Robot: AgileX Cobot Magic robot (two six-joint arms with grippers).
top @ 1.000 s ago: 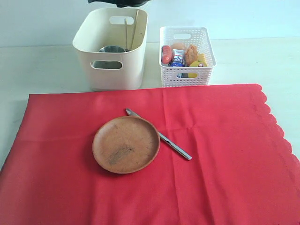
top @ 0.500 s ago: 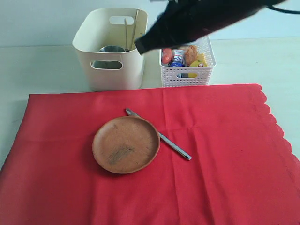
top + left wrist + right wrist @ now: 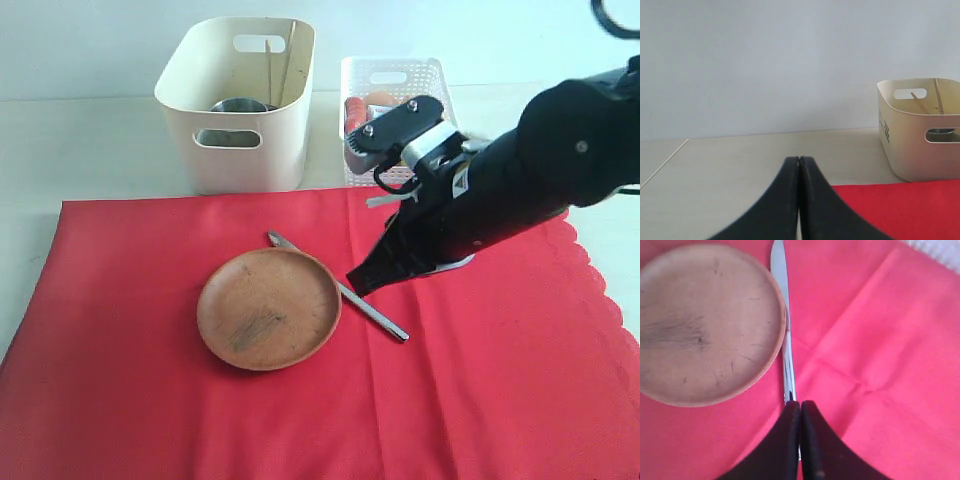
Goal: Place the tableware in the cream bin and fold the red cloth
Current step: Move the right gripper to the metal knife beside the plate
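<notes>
The red cloth point(image 3: 480, 380) lies spread flat across the table. On it rest a round brown wooden plate point(image 3: 268, 308) and a metal knife point(image 3: 385, 322), whose blade runs under the plate's right rim. My right gripper point(image 3: 358, 283) is shut and empty, its tip well over the middle of the knife point(image 3: 785, 340) beside the plate point(image 3: 705, 325). The cream bin point(image 3: 235, 150) stands behind the cloth, holding a steel cup point(image 3: 240, 104) and chopsticks point(image 3: 275, 65). My left gripper point(image 3: 799, 159) is shut and empty, off the cloth to the left of the bin point(image 3: 920, 145); the exterior view does not show it.
A white lattice basket point(image 3: 395, 75) with food stands right of the cream bin, partly hidden by my right arm point(image 3: 530, 180). The cloth's scalloped edge point(image 3: 600, 280) is on the right. Bare pale table point(image 3: 90, 140) lies behind and left of the cloth.
My right arm has swung from above the bin and basket down over the cloth, its tip now above the knife. Plate and knife have not moved.
</notes>
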